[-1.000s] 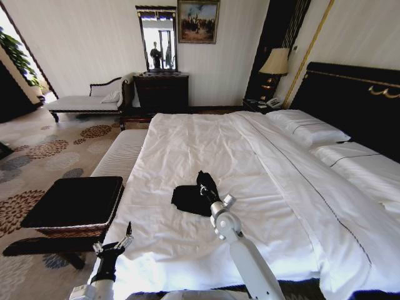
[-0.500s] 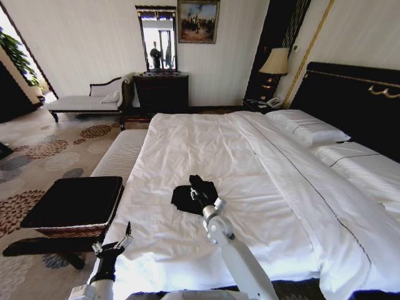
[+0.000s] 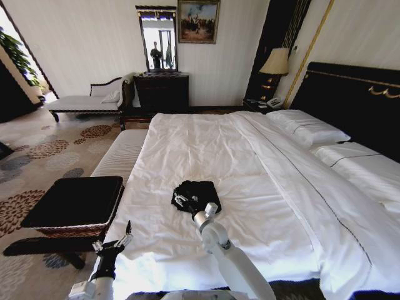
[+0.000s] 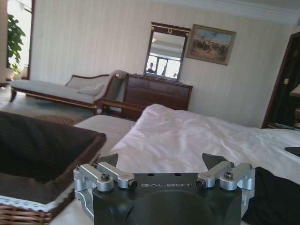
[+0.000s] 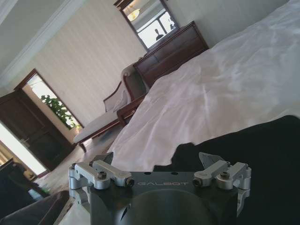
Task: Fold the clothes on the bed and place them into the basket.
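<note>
A hotel-style bedroom, with a mirror and dark dresser (image 3: 161, 91) against the far wall, frames a wide white bed (image 3: 262, 187) where the work is under way. The shirt (image 3: 199, 191) lies as a small dark bundle on the sheet, near the bed's left edge and well short of the pillows. The right claw (image 3: 182, 201) sits at the bundle's near-left edge, its fingers spread apart in the right wrist view with black cloth just ahead of them. The left claw (image 3: 128, 234) hangs low beside the bed's near corner, its fingers also apart, holding nothing. The basket (image 3: 75, 206) stands on a low bench to the left of the bed, its dark top close to the left arm.

The risk, on this evidence, is a shallow pinch: catching only the top layer would let the bundle unfold on the lift. A deep bite could instead snag the sheet and drag it along towards the basket.
</note>
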Controlling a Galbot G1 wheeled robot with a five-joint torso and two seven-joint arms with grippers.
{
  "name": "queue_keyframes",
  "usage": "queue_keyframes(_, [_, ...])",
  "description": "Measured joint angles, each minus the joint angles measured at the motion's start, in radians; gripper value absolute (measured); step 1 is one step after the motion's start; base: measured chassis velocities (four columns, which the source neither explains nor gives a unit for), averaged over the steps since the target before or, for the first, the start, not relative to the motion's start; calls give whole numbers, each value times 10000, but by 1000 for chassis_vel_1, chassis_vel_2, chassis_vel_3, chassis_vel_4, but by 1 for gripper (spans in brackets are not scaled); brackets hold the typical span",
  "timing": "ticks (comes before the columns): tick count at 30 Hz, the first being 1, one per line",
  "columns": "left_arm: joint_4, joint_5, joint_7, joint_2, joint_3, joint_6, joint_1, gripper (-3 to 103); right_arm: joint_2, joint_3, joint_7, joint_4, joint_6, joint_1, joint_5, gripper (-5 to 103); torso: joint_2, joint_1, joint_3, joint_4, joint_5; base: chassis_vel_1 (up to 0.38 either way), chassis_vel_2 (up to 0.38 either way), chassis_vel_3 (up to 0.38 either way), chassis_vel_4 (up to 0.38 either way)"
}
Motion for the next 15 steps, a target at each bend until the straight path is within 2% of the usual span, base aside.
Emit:
queue_keyframes(2, [25, -667, -60, 236, 411, 800, -865, 100, -163, 468, 52, -8, 124, -127, 55, 100, 0, 0, 1, 0, 0, 0, 0, 0, 0])
queue_keyframes(3, [25, -667, -60, 236, 411, 800, -865, 100, -163, 468, 52, -8, 124, -127, 55, 100, 0, 0, 1, 0, 0, 0, 0, 0, 0])
queue_keyframes(4, [181, -1085, -112, 363, 634, 1223, -1500, 100, -220, 733, 77, -25, 155, -219, 108, 100, 0, 0, 0, -3, -1, 0, 0, 0, 0])
queue_keyframes(6, [624, -1901, -230, 638, 1004, 1718, -2495, 100, -258, 1238, 133, -72, 178, -385, 205, 100, 0, 2, 2, -5, -1, 0, 0, 0, 0])
queue_keyframes(7, [624, -1901, -230, 638, 1004, 1718, -2495, 100, -258, 1238, 133, -72, 178, -385, 205, 100, 0, 2, 2, -5, -1, 0, 0, 0, 0])
queue_keyframes(12, [1635, -4489, -464, 1148, 1534, 2904, -4255, 100, -346, 2136, 307, -128, 73, -832, 722, 100, -1, 3, 1, -1, -1, 0, 0, 0, 0])
queue_keyframes(13, [1635, -4489, -464, 1148, 1534, 2904, -4255, 100, -346, 2136, 307, -128, 73, -832, 722, 100, -1, 3, 1, -1, -1, 0, 0, 0, 0])
queue_keyframes(15, [2103, -5328, -525, 1313, 1745, 3183, -4879, 100, -406, 2406, 368, -128, -23, -1028, 1020, 100, -1, 3, 2, -1, -1, 0, 0, 0, 0])
